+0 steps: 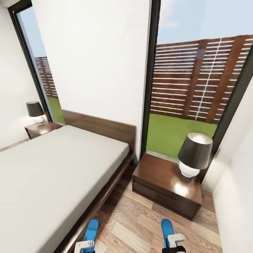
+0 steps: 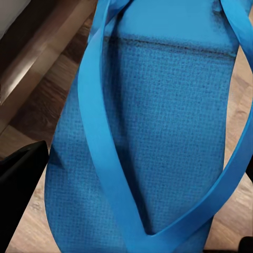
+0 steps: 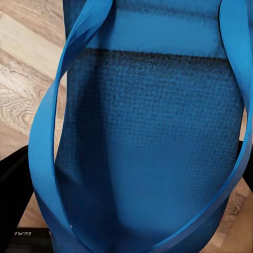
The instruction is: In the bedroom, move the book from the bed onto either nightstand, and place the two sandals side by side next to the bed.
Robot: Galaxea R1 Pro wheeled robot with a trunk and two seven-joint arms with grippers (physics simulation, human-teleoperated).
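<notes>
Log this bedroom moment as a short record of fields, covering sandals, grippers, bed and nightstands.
left gripper: shut on a bright blue flip-flop sandal, beside the bed frame
right gripper: shut on the second blue sandal, over the wooden floor
bed: light-grey mattress, no book visible
near nightstand: dark wooden, carries a black-shaded lamp
far nightstand: carries another lamp

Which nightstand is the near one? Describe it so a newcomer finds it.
Start at the bed; past its headboard end on the right, below the tall window, stands the nightstand. It carries the larger-looking black-shaded lamp; its twin sits across the bed.
</notes>
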